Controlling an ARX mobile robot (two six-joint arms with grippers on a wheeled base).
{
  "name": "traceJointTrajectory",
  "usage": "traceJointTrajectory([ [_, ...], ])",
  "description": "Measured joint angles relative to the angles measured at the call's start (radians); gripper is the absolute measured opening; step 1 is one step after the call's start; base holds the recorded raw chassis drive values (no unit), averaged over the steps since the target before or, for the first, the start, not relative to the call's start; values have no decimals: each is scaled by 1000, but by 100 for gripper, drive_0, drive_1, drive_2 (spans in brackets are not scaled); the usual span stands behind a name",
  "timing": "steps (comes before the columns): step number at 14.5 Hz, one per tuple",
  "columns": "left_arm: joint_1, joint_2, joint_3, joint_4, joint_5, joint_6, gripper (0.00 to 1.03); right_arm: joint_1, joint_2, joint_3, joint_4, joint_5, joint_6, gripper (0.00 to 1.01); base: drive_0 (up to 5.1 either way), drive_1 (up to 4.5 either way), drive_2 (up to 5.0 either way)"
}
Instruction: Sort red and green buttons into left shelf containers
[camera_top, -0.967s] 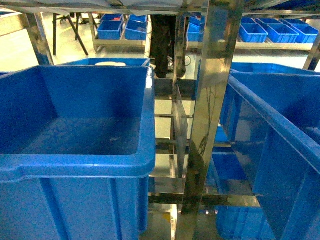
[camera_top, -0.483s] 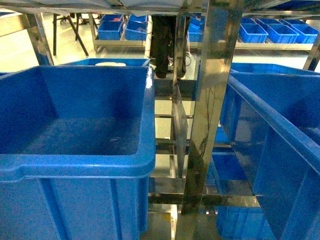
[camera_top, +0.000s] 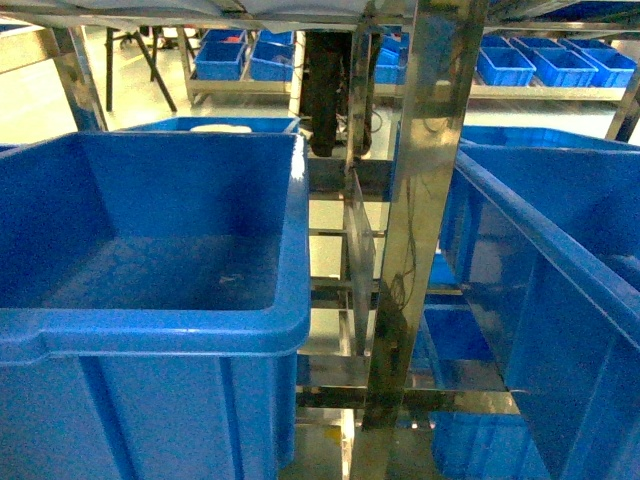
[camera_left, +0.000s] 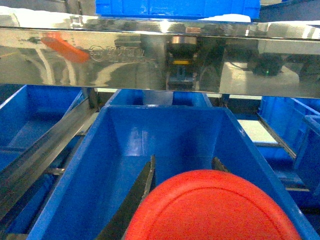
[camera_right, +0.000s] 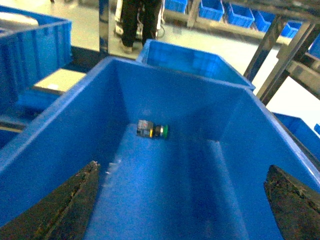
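Note:
In the left wrist view, a red button's round cap (camera_left: 215, 210) fills the bottom of the frame. My left gripper (camera_left: 183, 160) is shut on it, with dark fingers (camera_left: 142, 187) on either side. It hangs over a deep blue container (camera_left: 165, 125) whose floor is bare. In the right wrist view, my right gripper (camera_right: 182, 167) is open above another blue container (camera_right: 60, 135), with nothing between its fingers. A green button (camera_right: 152, 131) lies on its side on that container's floor. Neither gripper shows in the head view, where a large blue container (camera_top: 160, 335) stands at the left.
A polished steel shelf beam (camera_left: 160, 55) crosses just above the left gripper's container. In the head view, a steel upright (camera_top: 420, 230) stands between the left container and a second blue bin (camera_top: 560, 250). A person's dark legs (camera_top: 325, 90) and more bins (camera_top: 545, 65) are at the back.
The bins and the shelf frame stand as before in the head view. Only the person at the back has shifted slightly.

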Motion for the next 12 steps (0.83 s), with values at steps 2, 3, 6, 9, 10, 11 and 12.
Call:
traceJointTrajectory([
  [2, 2, 0, 0, 0, -3, 0, 26, -10, -249, -127, -14, 51, 63, 98, 0, 0, 0],
  [3, 2, 0, 0, 0, -2, 0, 26, -19, -336, -169, -41, 75, 82, 98, 0, 0, 0],
  [6, 2, 0, 0, 0, -2, 0, 26, -5, -682, -277, -298, 99, 109, 98, 0, 0, 0],
  [9, 1, 0, 0, -1, -2, 0, 26, 12, -773, -292, -346, 134, 110, 98, 0, 0, 0],
  [10, 1, 5, 0, -13, 16, 0, 26, 12, -772, -292, -346, 134, 110, 98, 0, 0, 0],
  [11, 3, 19, 4, -38, 13, 0, 26, 12, -773, -292, -344, 134, 110, 98, 0, 0, 0],
  [12, 15, 50, 13, -67, 24, 0, 26, 12, -773, -292, -345, 134, 110, 98, 0, 0, 0],
])
